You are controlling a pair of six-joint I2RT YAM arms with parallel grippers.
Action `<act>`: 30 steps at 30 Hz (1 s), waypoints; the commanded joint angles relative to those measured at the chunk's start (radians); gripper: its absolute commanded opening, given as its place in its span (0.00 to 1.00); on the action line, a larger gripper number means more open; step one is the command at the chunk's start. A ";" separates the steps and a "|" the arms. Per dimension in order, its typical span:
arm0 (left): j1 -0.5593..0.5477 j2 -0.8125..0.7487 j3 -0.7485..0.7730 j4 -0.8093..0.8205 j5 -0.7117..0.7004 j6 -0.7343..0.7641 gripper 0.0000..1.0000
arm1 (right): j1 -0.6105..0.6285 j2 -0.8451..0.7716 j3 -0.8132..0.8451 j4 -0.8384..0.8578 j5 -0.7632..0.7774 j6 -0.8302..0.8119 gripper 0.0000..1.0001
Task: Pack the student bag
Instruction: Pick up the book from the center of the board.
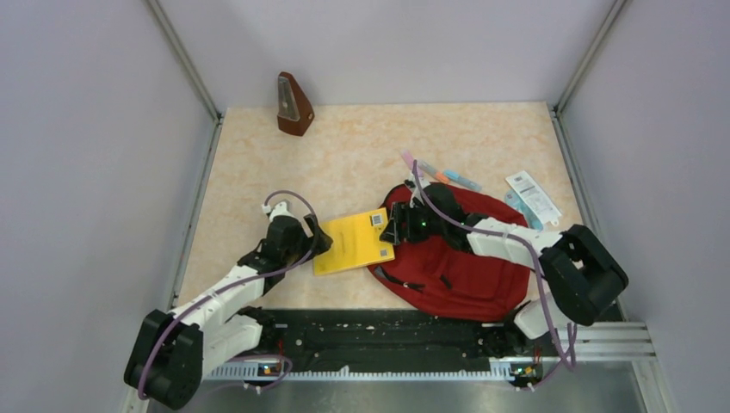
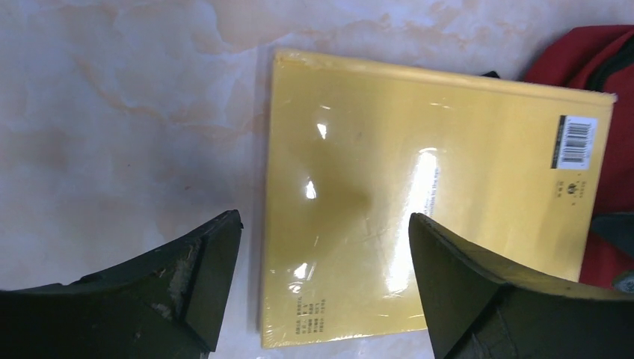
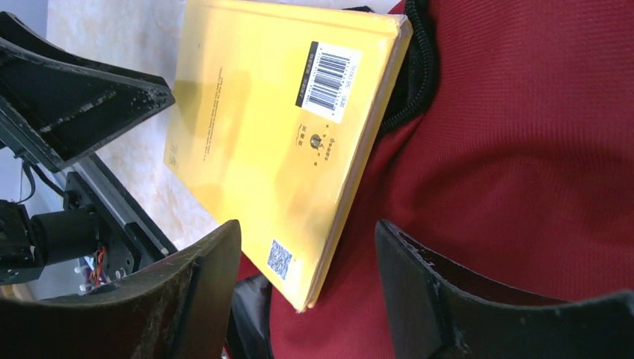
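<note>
Closest to the camera, a black mounting rail point(image 1: 379, 340) runs along the near edge of the counter point(image 1: 361, 146), with both arm bases at its ends. From the left end, the left arm point(image 1: 219, 301) reaches inward, and the left claw point(image 2: 325, 224) hangs above the left edge of a yellow book point(image 1: 353, 243). Its jaws are spread wide and grip nothing. In the left wrist view one finger point(image 2: 202, 277) is over bare counter and the other point(image 2: 463, 284) over the glossy cover. Far back on that side, a brown metronome point(image 1: 294, 106) stands near the rear wall, well apart from everything else. The book lies flat, cover up, with a barcode at its far right corner and a small square code at its near right corner. Its right edge overlaps the black zipper trim of the student bag point(image 1: 465, 267). The right claw point(image 1: 389, 231) hovers over that overlap with its jaws apart, and the book's near corner shows between them. The right wrist view shows no contact with book or fabric. The dark red bag lies flat on the counter, right of centre and near the rail, and the right arm point(image 1: 516, 241) stretches across its top. Just behind the bag lie a few coloured pens point(image 1: 443, 176). Further right, some white packets point(image 1: 532, 196) sit beside the right wall.
</note>
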 commanded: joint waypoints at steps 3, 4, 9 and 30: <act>0.005 0.059 -0.025 0.113 0.055 -0.025 0.82 | -0.018 0.107 0.045 0.112 -0.158 0.014 0.61; 0.005 0.069 -0.027 0.120 0.061 -0.026 0.81 | -0.018 0.122 0.044 0.128 -0.181 0.025 0.60; 0.004 0.114 -0.024 0.140 0.104 -0.027 0.78 | -0.018 0.161 0.022 0.210 -0.284 0.093 0.55; 0.005 0.004 -0.021 0.129 0.175 -0.014 0.81 | 0.025 0.078 0.036 0.280 -0.277 0.201 0.17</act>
